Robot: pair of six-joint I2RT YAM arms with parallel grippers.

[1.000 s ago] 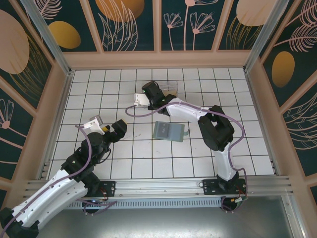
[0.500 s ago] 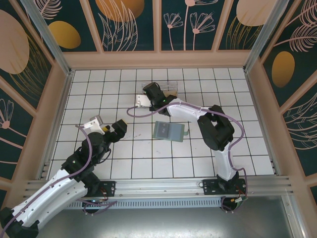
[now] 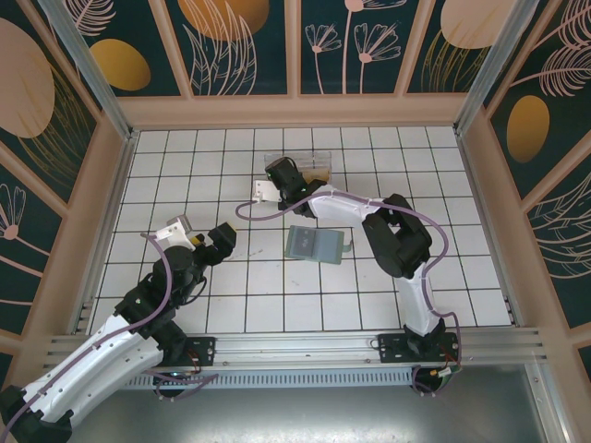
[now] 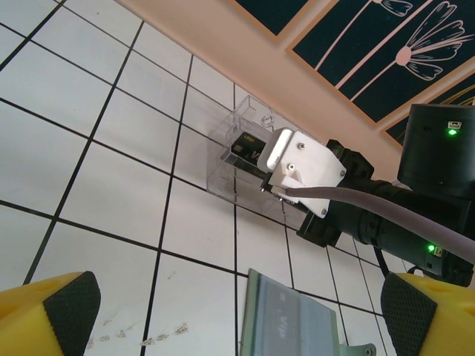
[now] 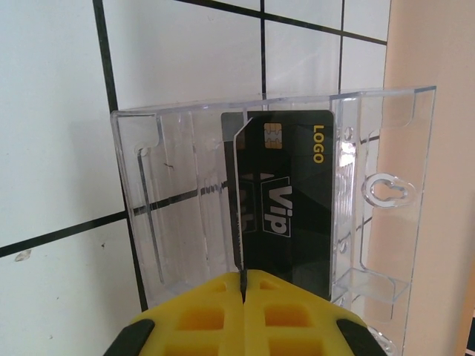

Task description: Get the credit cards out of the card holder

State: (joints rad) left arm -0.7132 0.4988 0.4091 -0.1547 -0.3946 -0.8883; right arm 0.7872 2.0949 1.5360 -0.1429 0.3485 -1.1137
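1. Top view: the right arm reached across the bench (image 3: pixel 185 185), with the right gripper (image 3: pixel 283 175) at the clear holder (image 3: pixel 314 166) near the far wall. A grey card (image 3: pixel 314 244) sleeve lay flat on the bench, closer to the arms and apart from the holder. The left gripper (image 3: pixel 220 240) hung over the bench to the left of the grey card sleeve, touching nothing.
2. Left wrist view: the left gripper's yellow fingers (image 4: pixel 63 300) sat at the two bottom corners, wide apart and holding nothing. Beyond them lay the holder with a black card (image 4: pixel 243 148) in it, and the right arm's white camera block (image 4: pixel 303 169) was just in front. A large part of the grey card sleeve showed at the bottom edge.
3. Right wrist view: the holder lay on the tiles by the wall, and the black card inside read "Vip" and "LOGO". The right gripper's yellow pads (image 5: pixel 297 315) were pressed together on a thin card (image 5: pixel 237 208) seen edge-on. This card rose from the pads in front of the black one, within the holder's frame.
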